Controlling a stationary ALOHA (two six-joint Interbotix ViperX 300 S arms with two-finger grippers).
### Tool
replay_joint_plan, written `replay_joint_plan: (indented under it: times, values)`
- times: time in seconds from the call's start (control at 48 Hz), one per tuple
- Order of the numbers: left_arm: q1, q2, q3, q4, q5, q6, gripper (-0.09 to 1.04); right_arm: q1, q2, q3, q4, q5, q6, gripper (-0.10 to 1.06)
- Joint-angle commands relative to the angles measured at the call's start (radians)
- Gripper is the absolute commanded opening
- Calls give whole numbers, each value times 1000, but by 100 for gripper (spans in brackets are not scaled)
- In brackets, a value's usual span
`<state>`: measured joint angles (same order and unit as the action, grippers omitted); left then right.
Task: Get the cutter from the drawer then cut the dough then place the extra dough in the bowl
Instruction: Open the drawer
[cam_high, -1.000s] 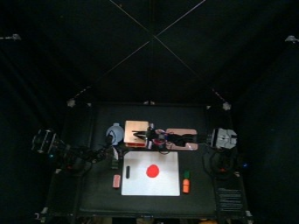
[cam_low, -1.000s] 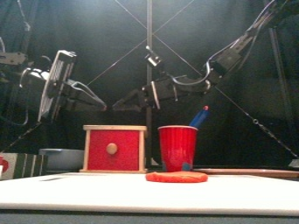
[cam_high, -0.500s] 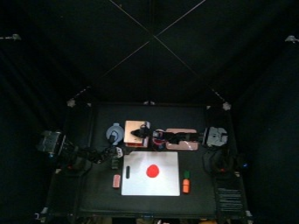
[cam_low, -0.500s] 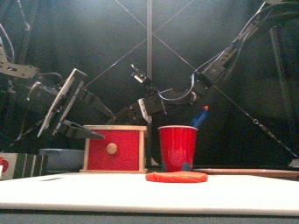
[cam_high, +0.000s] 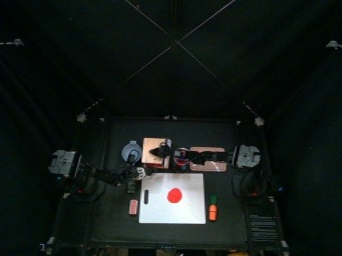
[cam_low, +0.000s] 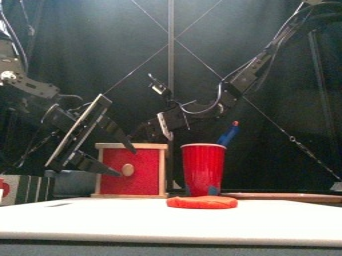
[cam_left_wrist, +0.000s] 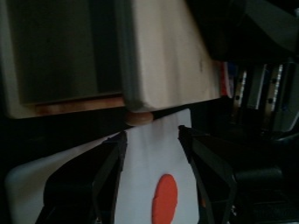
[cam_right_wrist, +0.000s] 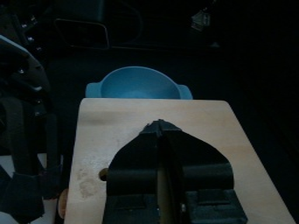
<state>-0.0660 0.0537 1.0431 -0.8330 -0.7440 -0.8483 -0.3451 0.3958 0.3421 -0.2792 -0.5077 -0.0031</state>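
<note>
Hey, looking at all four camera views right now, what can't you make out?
Cutter: seen in no view; the wooden box's red drawer front hides whatever is inside, front view.
Red cup contents: front view, the cup wall hides all but a blue knife tip.
Two small toys beside the white board's front corners: top view, too small to identify.

Flat red dough disc (cam_high: 171, 195) on white board (cam_high: 195, 211)

No legible text anywhere.
</note>
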Motion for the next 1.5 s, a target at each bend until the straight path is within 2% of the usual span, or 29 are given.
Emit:
replay_joint_plan:
  times: [0.021, 0.167, 0.479, 0.667, 0.792, 1.042, 1.271, 1.5]
  values:
    - [6, 5, -29, -49, 6, 0, 84, 6, -12, -6, -2, 9, -5, -4]
    - [31, 23, -52, -87, 6, 6, 84, 9, -12, -12, -2, 9, -5, -4]
    - [49, 60, -86, -77, 6, 11, 82, 11, -12, -14, -2, 9, -5, -4]
    - [52, 61, -81, -78, 9, 26, 64, 15, -12, -14, -2, 9, -5, -4]
    - [52, 67, -80, -80, 14, 44, 57, 18, -12, -14, -2, 9, -5, -4]
    - [38, 61, -77, -77, 72, 52, 55, 18, -12, -12, -2, 9, -3, -4]
    - [-23, 63, -77, -80, 120, 51, 55, 12, -12, -15, 0, 9, 0, -4]
    - [-61, 58, -77, -78, 121, 48, 55, -9, -11, -29, 2, 29, 0, -4]
